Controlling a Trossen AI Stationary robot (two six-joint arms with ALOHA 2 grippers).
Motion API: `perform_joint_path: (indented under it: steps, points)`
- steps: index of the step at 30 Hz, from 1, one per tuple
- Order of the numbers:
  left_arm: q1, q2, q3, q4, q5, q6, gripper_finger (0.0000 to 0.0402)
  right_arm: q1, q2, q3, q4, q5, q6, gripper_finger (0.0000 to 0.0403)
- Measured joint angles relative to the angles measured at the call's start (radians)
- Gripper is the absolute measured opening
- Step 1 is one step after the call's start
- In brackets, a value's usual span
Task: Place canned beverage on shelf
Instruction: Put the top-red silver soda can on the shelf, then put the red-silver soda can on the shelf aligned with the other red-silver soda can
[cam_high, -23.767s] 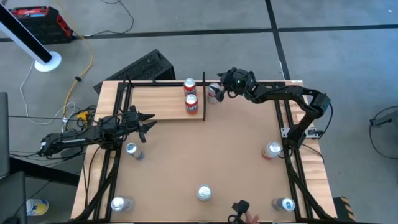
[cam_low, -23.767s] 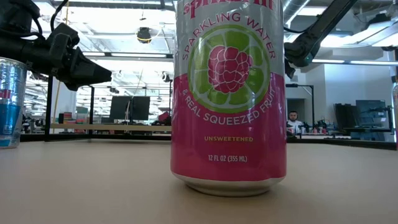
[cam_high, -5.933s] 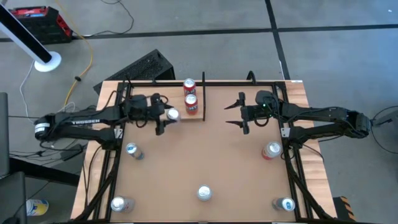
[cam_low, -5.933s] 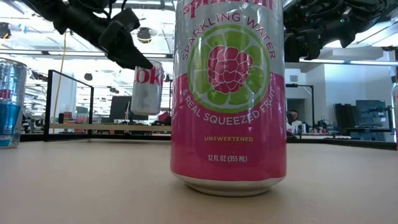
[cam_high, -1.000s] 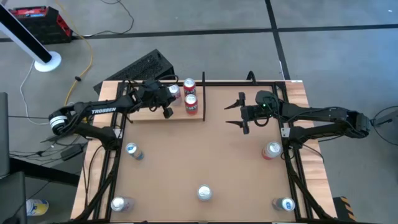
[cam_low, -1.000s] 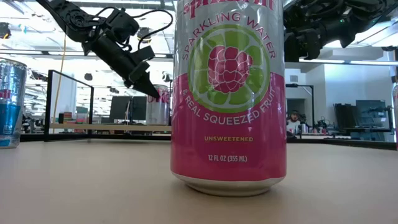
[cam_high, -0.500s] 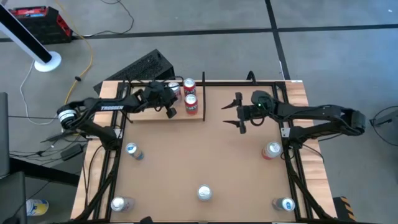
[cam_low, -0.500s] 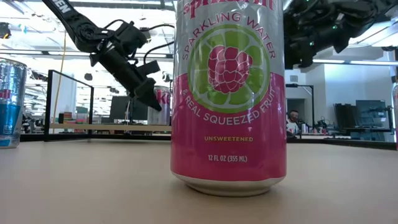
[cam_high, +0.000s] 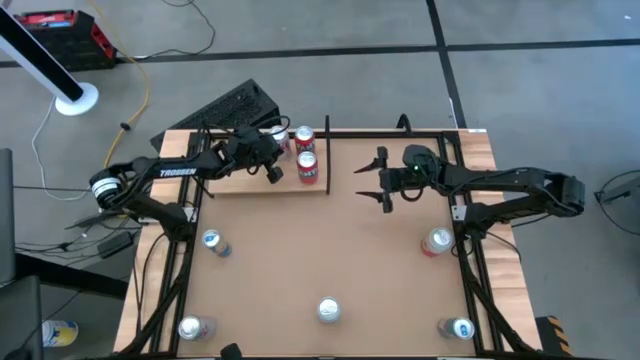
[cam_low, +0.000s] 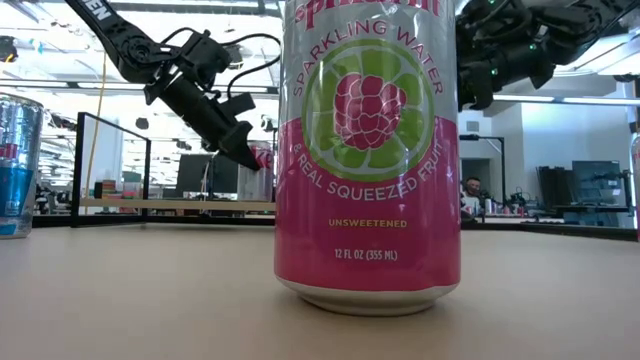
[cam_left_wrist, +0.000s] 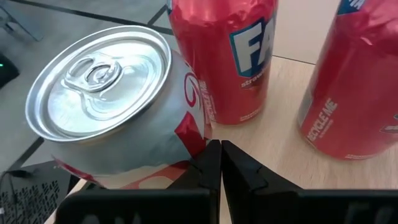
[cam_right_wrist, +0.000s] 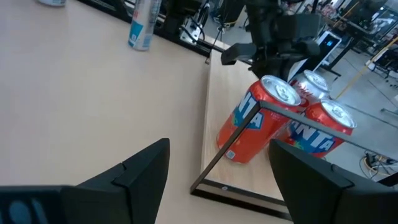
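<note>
A silver and red can (cam_high: 279, 140) stands on its base on the shelf (cam_high: 230, 176), a pale wood board at the table's far left, next to two red Fanta cans (cam_high: 304, 135) (cam_high: 308, 166). My left gripper (cam_high: 272, 174) is shut and slants down beside the silver can (cam_left_wrist: 118, 106). In the low view the gripper (cam_low: 250, 160) stands in front of the can (cam_low: 264, 172). My right gripper (cam_high: 373, 180) hangs open and empty over the table to the right of the shelf. It faces the cans (cam_right_wrist: 249, 127). My left gripper has its shut fingertips (cam_left_wrist: 211, 152) right by the lower side wall (cam_left_wrist: 186, 140) of the silver can. They come slanting down from the table's left. I cannot tell whether they touch the can.
Several more cans stand on the brown tabletop (cam_high: 211, 240) (cam_high: 437, 241) (cam_high: 190, 327) (cam_high: 460, 328). A pink sparkling-water can (cam_high: 328, 310) fills the middle of the low view (cam_low: 368, 150). Black rails (cam_high: 470, 260) edge the table. A person (cam_low: 470, 195) sits in the room far behind.
My right gripper has shifted toward the table's near edge and stays open. My left gripper has moved over to the silver can and is now shut.
</note>
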Motion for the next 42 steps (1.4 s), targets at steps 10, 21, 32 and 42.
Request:
perform_joint_path:
  steps: [10,21,32,42]
  points:
    - [-0.01,-0.018,0.028,-0.048,0.109,-0.018,0.0,0.0,0.0,0.0,-0.003,0.001,0.001,0.0297]
    - [-0.155,-0.288,0.198,-0.529,0.252,-0.073,0.0,0.0,0.0,0.0,-0.012,0.002,0.003,0.0297]
    - [-0.372,-0.539,0.198,-0.821,0.533,-0.146,0.0,0.002,0.0,0.0,-0.011,0.002,0.027,0.0297]
    - [-0.436,-0.549,0.198,-0.886,0.463,-0.191,0.0,0.016,0.0,0.0,0.015,0.002,0.094,0.0297]
